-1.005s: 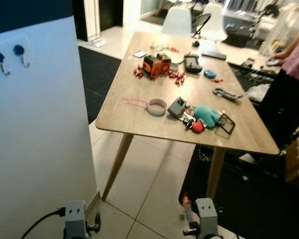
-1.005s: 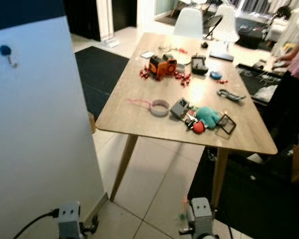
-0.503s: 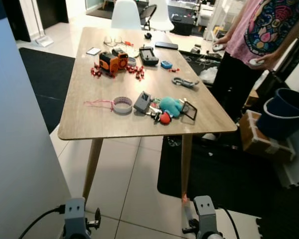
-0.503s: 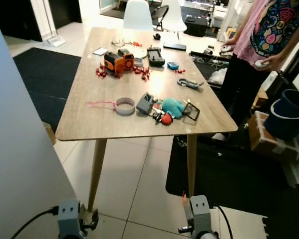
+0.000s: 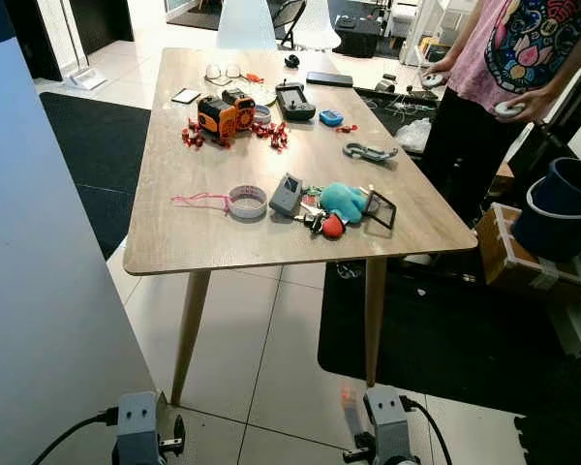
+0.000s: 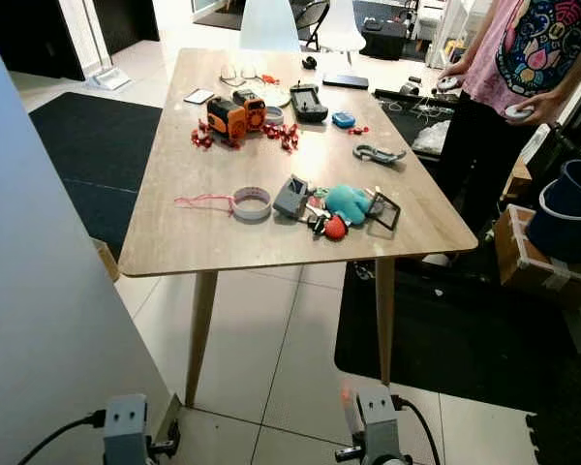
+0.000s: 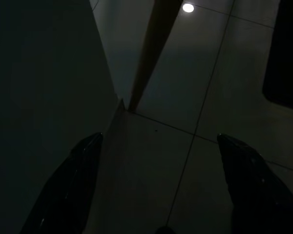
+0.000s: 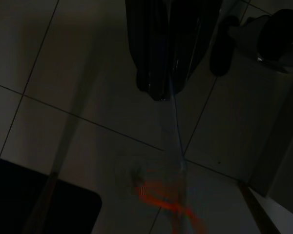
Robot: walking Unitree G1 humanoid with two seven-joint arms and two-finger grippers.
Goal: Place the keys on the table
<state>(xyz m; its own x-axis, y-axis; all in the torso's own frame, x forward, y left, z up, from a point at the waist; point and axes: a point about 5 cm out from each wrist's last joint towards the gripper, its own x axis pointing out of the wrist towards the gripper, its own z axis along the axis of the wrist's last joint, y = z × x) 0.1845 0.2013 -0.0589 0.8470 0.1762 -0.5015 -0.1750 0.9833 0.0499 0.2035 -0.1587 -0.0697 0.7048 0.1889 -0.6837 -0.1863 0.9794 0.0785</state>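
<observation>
The right gripper (image 8: 161,90) hangs low beside the robot's leg, its two black fingers pressed together on a thin strap from which the keys (image 8: 161,192) dangle, a blurred reddish tag and a pale ring above the floor tiles (image 8: 49,73). In the head views the same reddish tag shows just beside the right wrist (image 5: 391,431), well below the tabletop. The left gripper (image 7: 161,146) hangs idle on the other side, fingers spread wide apart with nothing between them, pointing at the floor next to a white panel (image 5: 39,242).

The table (image 5: 174,247) stands ahead of the robot and higher than both wrists, its long axis running away from the camera. Its near edge is bare wood; further in lie a tape roll (image 5: 247,201), a small grey box (image 5: 287,195), a teal soft toy (image 5: 344,201) and another bunch with a red tag (image 5: 331,227). A person (image 5: 504,68) stands beside the right long side.

The keys lie low and to the right, so the right arm would need to lift up and forward over the near edge, probably after a step closer.
</observation>
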